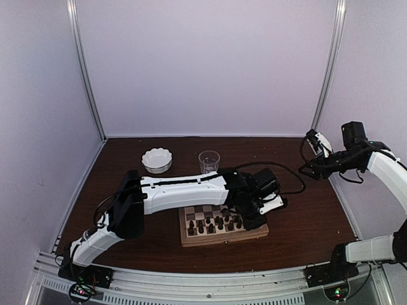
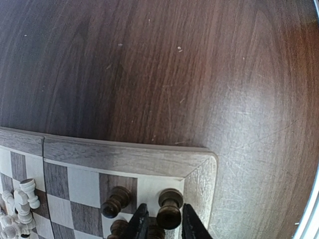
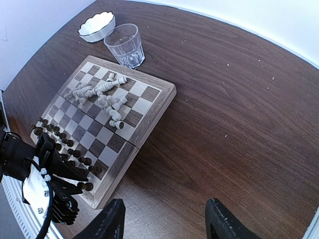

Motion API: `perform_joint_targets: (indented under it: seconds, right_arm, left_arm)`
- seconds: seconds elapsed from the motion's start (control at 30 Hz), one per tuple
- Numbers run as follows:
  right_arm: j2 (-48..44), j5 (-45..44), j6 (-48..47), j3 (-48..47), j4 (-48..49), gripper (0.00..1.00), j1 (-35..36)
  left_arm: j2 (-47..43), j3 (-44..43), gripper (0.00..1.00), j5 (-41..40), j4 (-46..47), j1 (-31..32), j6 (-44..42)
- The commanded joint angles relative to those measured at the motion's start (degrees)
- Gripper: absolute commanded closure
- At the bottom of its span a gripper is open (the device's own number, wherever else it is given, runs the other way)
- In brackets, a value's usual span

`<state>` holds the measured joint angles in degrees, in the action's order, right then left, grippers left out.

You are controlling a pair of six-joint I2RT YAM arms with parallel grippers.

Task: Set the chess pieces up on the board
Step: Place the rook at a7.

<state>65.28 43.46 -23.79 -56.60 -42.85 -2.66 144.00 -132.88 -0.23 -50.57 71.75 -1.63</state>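
Note:
The board [image 1: 222,242] lies in the table's near middle. Dark chess pieces [image 3: 65,149] stand in two rows along its near side. Cream pieces [image 3: 99,94] lie in a heap on the far half. My left gripper [image 1: 254,219] is over the board's near right corner. In the left wrist view its fingers [image 2: 139,224] flank an upright dark piece [image 2: 170,209] on the corner square, with small gaps on both sides. The board rim [image 2: 124,155] and a few cream pieces [image 2: 22,196] show there too. My right gripper [image 3: 164,219] is open, empty and high at the right.
A clear glass [image 1: 208,161] and a white scalloped bowl [image 1: 157,160] stand behind the board; both also show in the right wrist view, the glass [image 3: 124,45] by the middle of the board's far edge and the bowl [image 3: 97,25] beyond it. White walls enclose the table.

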Motion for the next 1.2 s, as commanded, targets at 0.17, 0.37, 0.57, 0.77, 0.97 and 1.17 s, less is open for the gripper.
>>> perform_joint_targets:
  seconds: [0.17, 0.37, 0.57, 0.77, 0.97, 1.17]
  right_arm:
    - [-1.3, 0.8, -0.3, 0.9, -0.5, 0.42, -0.3]
    - [-1.4, 0.9, -0.3, 0.9, -0.6, 0.42, -0.3]
    - [-1.6, 1.4, -0.3, 0.8, -0.7, 0.42, -0.3]
    - [-3.1, -0.4, -0.7, -1.3, -1.5, 0.42, -0.3]
    - [-4.1, -4.5, -0.7, -6.7, -3.9, 0.39, -0.3]
    - [-5.4, -17.0, 7.8, -15.6, -2.2, 0.01, -0.3]
  left_arm:
    - [-1.3, -1.0, 0.76, -2.6, 1.8, 0.3, -1.0]
    - [-1.3, -1.1, 0.76, -3.2, 1.7, 0.3, -1.2]
    - [-2.7, -1.1, 0.67, -0.7, 1.9, 0.3, -0.8]
    - [-7.0, -1.2, 0.6, -1.7, 2.1, 0.3, -0.7]
    - [-13.3, -1.4, 0.52, -10.0, -0.1, 0.2, -3.2]
    - [-29.5, 11.4, 0.29, -17.5, -1.9, -7.1, 0.8]
